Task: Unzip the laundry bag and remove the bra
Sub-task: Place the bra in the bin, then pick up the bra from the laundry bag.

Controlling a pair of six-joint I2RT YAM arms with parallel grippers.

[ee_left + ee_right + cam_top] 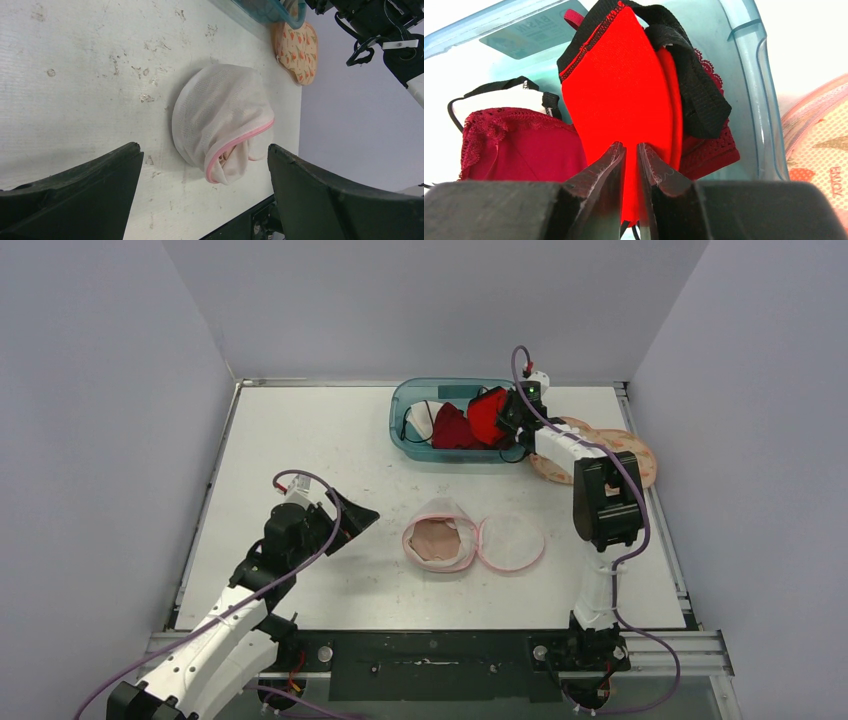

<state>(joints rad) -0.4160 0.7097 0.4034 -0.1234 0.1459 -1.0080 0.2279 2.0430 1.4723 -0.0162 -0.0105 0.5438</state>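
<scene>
While the right fingers (599, 170) pinch the red bra (624, 90) over the teal bin (765, 75), apparently for release, the left fingers (90, 185) stand wide facing the unzipped mesh laundry bag (220, 115).

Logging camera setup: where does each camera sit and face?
Top external: above, behind left arm and right arm, looking down on white table; both show.
Left wrist: faces the white mesh laundry bag; open left pincer shows.
Right wrist: faces teal plastic basin; right pincer shut on red bra.
Shared: top and left wrist show the bag.
</scene>
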